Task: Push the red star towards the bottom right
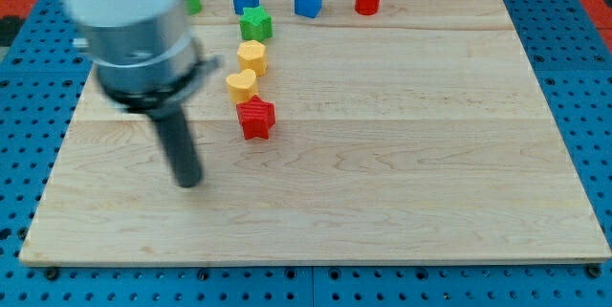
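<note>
Moving, left of red star (255, 118), my tip (189, 181); no gripper fitted; yellow block (242, 85) touching star's top.

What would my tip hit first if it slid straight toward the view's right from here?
Probably nothing: my tip is below and left of the red star, so a straight rightward path looks free across the board.

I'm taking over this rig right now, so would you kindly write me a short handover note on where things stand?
My tip is moving low over the board, toward the view's left and below the red star, not touching it.
The red star sits mid-board, just under two yellow blocks and a green star.
Done: nothing visible; the star is far from the bottom right.
Left: bring the tip to the star's upper-left side, then push it toward the view's bottom right.
</note>
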